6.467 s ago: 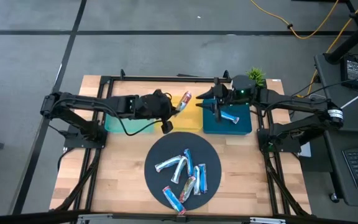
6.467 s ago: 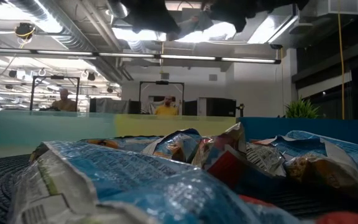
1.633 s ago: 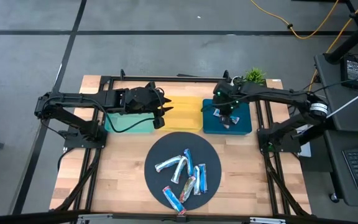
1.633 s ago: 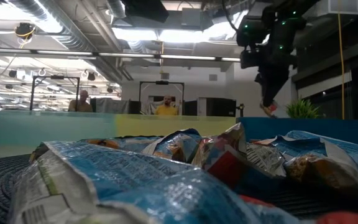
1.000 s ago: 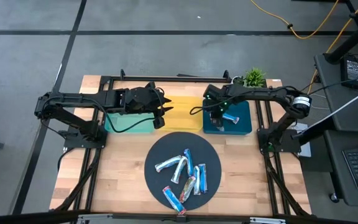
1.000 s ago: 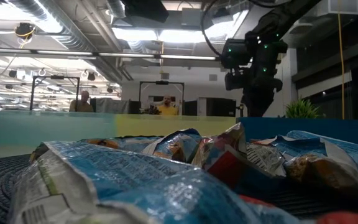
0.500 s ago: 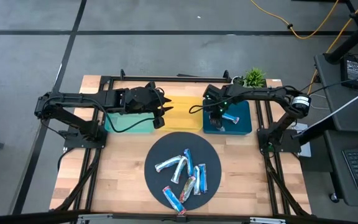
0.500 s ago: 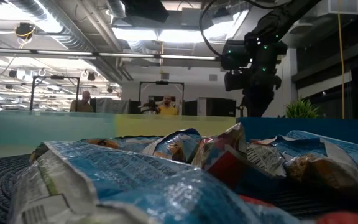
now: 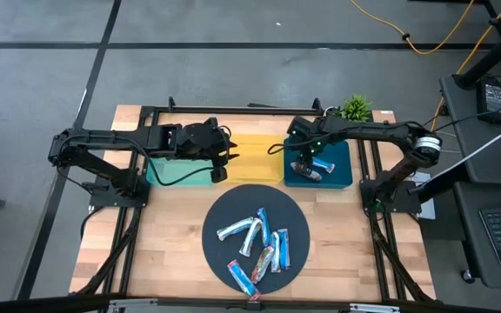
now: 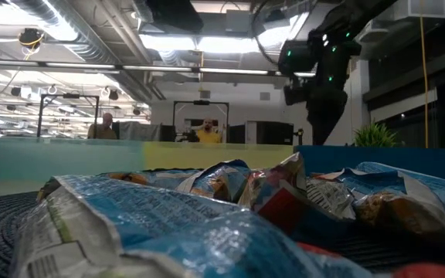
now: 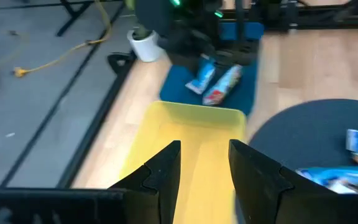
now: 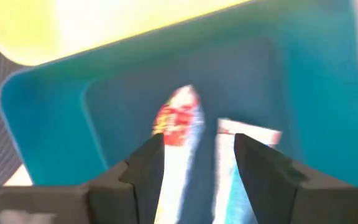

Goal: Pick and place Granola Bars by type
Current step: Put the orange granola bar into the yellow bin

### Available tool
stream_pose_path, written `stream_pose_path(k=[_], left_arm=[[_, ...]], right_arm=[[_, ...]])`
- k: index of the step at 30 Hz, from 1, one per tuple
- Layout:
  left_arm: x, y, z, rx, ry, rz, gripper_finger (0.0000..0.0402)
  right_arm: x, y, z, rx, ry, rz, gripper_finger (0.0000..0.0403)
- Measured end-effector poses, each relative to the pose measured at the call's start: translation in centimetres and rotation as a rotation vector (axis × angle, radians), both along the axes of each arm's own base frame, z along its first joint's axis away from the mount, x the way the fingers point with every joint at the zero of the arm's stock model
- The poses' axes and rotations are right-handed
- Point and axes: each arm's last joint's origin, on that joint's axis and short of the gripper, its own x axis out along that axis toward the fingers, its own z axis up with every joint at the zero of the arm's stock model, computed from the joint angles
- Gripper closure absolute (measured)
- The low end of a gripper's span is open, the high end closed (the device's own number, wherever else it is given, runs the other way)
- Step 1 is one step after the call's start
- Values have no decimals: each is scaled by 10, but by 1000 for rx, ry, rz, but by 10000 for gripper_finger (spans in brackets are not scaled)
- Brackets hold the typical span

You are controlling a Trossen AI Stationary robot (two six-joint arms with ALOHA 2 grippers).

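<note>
You had the round dark mat (image 9: pixel 233 209) in the middle of the table with the unsorted granola bars (image 9: pixel 257 242) heaped on it, and behind it the three trays in a row: teal (image 9: pixel 179 176), yellow (image 9: pixel 255 167) and blue (image 9: pixel 342 174). Two bars (image 11: pixel 216 79) lay side by side in the blue tray, one with a red end (image 12: pixel 178 121), the other more blue.

Your right gripper (image 9: pixel 305 162) hung over that tray, its fingers (image 12: pixel 143 167) spread with nothing between them and the bars below the tips. To finish this release well, I'd judge you needed to lift straight up and clear the tray's near wall before swinging back to the mat, so no fingertip dragged a bar out. For the next pick, taking a bar on the edge of the heap across its narrow side looked the safer choice.

Your left gripper (image 9: pixel 222 165) waited above the seam of the teal and yellow trays, fingers (image 11: pixel 160 171) parted, holding nothing.

Against the frame half a second earlier, your right fingers had gone from nearly closed to spread, and a second bar showed on the tray floor beneath them where one had lain uncovered; the arm had risen slightly. The left arm had barely shifted, and the heap was unchanged.
</note>
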Motion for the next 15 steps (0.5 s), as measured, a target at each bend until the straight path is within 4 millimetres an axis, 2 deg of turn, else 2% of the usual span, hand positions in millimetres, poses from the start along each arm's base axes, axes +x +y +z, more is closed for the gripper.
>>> stream_pose_path(k=[6,9,15], left_arm=[[-1,-4,-3,-120,15,-71,274],[-2,-8,-12,-172,47,-72,274],[-1,-33,-28,-236,101,-196,274]], right_arm=[[-17,7,44,-125,-138,-51,205],[-28,14,67,-166,-240,-55,205],[-47,30,101,-266,-384,-12,205]])
